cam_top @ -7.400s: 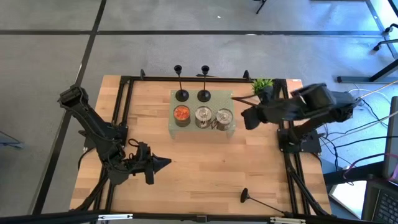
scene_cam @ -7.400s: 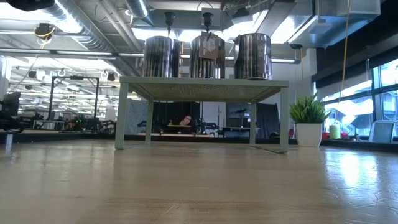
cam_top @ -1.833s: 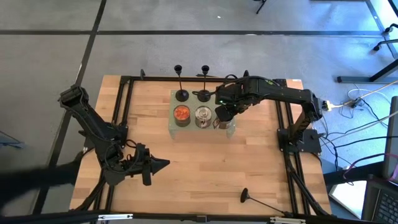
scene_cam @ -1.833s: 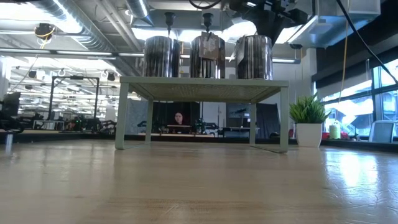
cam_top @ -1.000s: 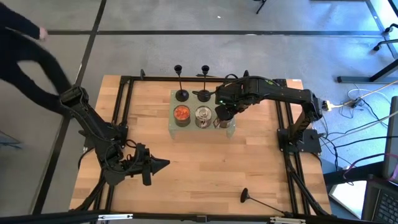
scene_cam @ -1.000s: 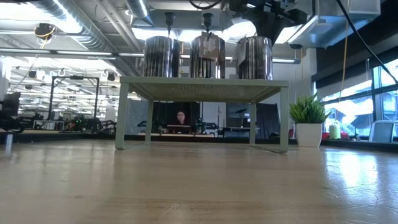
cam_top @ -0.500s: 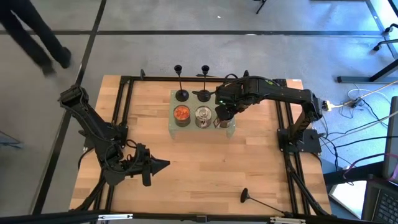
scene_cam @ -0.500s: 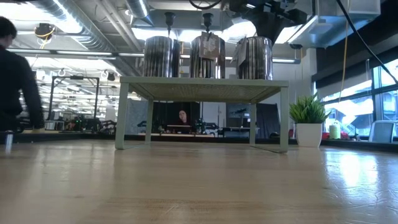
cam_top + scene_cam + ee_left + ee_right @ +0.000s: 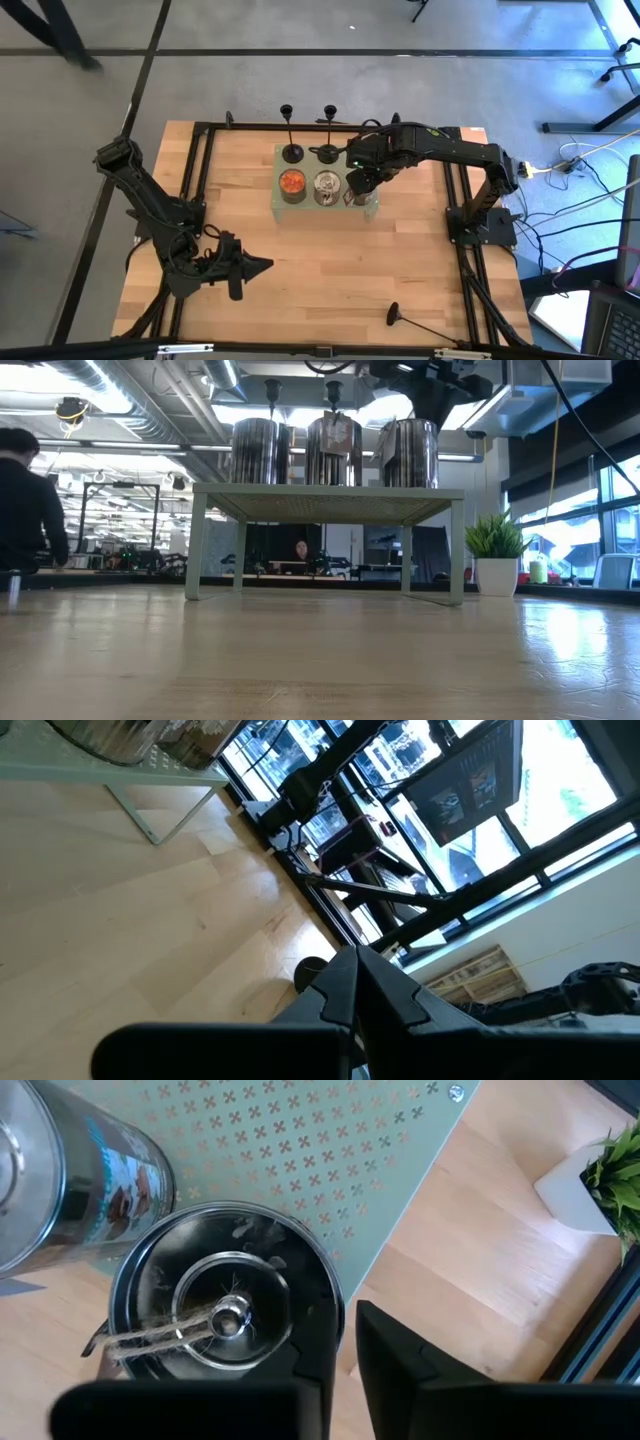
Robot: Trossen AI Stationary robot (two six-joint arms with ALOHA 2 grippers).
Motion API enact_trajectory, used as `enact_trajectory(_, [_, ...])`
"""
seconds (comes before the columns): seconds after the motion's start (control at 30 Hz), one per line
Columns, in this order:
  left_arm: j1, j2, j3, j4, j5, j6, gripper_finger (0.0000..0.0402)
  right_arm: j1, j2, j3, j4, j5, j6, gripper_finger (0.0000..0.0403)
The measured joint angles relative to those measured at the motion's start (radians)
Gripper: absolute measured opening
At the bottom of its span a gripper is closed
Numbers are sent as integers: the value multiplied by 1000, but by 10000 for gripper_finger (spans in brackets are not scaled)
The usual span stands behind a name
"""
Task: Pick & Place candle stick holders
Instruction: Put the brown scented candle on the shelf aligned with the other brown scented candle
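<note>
Your table is pale wood planking in a black metal frame, and near its far edge stands a small pale-green metal shelf with a perforated top on thin legs. On that shelf sit three short round tin cans in a row: an orange-topped can, a silver middle can and a right-hand can, a shiny dark cylinder with a bit of twine across its lid.

Behind the cans, two candle stick holders stand upright on the shelf, each a thin black stem on a round flared base with a small cup on top. A third holder lies on its side on the bare wood near the front right of the table, well apart from the shelf.

Your right arm reaches from the right rail across to the shelf, elbow bent, wrist pointing down. Its right end effector has one finger on each side of the right-hand can's rim, nipping it.

Your left arm is folded low at the front left of the table, with the left end effector pressed together, pointing toward the table's middle and holding nothing.

A small green potted plant sits by the far right corner.
</note>
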Motion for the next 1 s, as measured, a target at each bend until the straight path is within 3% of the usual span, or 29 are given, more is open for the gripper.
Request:
enact_trajectory(0.5, [0, 0, 0, 0, 6, 9, 2, 0, 0, 0, 0, 9, -23, 23])
enact_trajectory(1.0, [0, 0, 0, 0, 11, 9, 2, -1, 0, 0, 0, 27, -205, 1])
